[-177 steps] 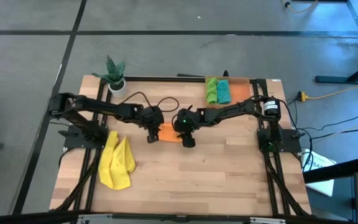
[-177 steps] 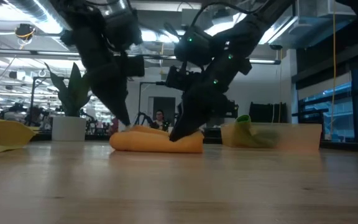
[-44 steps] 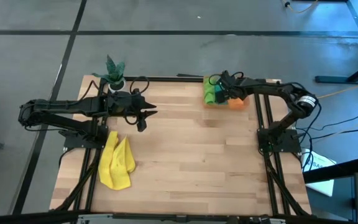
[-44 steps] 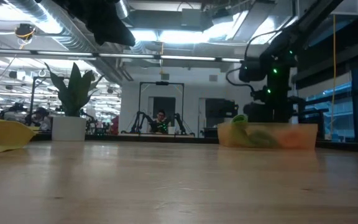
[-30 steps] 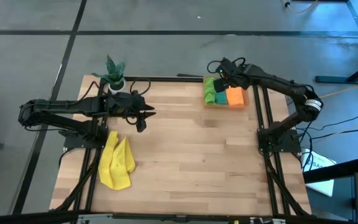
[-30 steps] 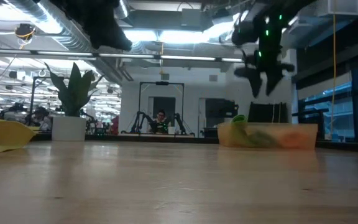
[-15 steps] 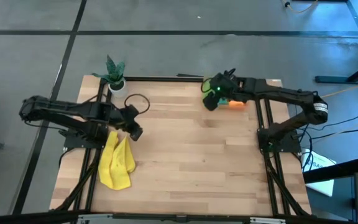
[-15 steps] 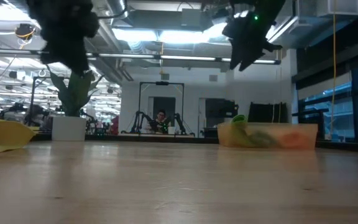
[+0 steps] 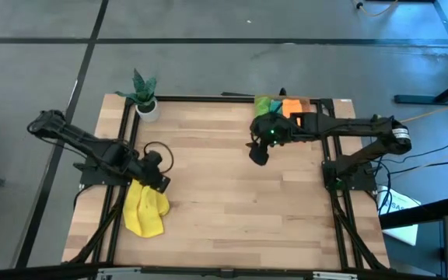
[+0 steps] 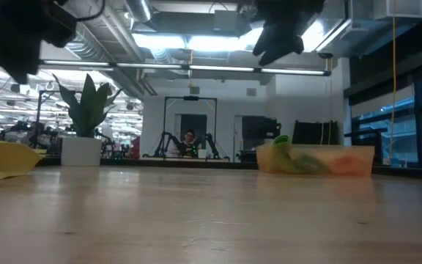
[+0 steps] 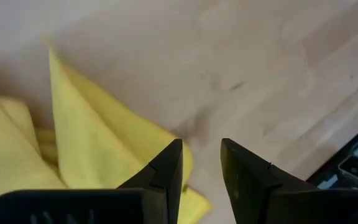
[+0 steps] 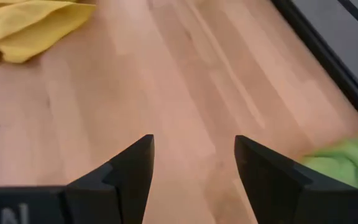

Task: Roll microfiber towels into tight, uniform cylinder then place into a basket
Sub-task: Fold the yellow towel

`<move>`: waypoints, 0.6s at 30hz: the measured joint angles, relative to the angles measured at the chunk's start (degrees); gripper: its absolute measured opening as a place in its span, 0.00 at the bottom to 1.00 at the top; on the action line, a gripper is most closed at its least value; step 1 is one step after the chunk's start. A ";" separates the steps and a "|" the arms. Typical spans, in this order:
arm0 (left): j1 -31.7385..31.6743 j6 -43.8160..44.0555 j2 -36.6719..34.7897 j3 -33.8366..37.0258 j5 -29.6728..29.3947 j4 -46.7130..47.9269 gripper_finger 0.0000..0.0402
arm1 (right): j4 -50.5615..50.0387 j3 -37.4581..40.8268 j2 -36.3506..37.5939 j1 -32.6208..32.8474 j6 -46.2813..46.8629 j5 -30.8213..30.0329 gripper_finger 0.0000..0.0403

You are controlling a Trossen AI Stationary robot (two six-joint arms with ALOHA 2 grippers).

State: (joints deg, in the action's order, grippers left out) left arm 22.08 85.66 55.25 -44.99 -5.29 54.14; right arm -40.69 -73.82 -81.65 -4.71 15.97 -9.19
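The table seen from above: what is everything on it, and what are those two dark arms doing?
yellow towel: one, yellow, loose and unrolled near the table's left edge.
green towel: one, bright green, in the basket, partly hidden by the right arm.
orange towel: one, orange, in the basket beside the teal one.
basket: one, translucent orange, at the far right corner.
potted plant: one, green leaves in a white pot, at the far left corner.
table: one, light wood with a black frame.
left claw: dark, open, above the yellow towel's upper edge, holding nothing.
right claw: dark, open, empty, over bare wood just in front of the basket.
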 joint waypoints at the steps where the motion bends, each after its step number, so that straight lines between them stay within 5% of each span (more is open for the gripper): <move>1: 1.24 1.72 0.36 0.00 -0.03 0.16 0.25 | 0.14 0.00 0.00 0.70 0.10 0.00 0.56; 11: 9.03 4.16 6.83 0.02 0.68 1.99 0.25 | 8.58 0.00 0.00 4.44 0.66 2.48 0.56; 18: 17.22 12.31 7.19 0.02 9.79 1.33 0.25 | 22.03 0.00 -0.51 5.69 -1.30 9.10 0.56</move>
State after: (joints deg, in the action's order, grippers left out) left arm 39.29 97.96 62.43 -44.97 4.50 55.46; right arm -18.66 -73.82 -82.16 0.98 14.67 -0.09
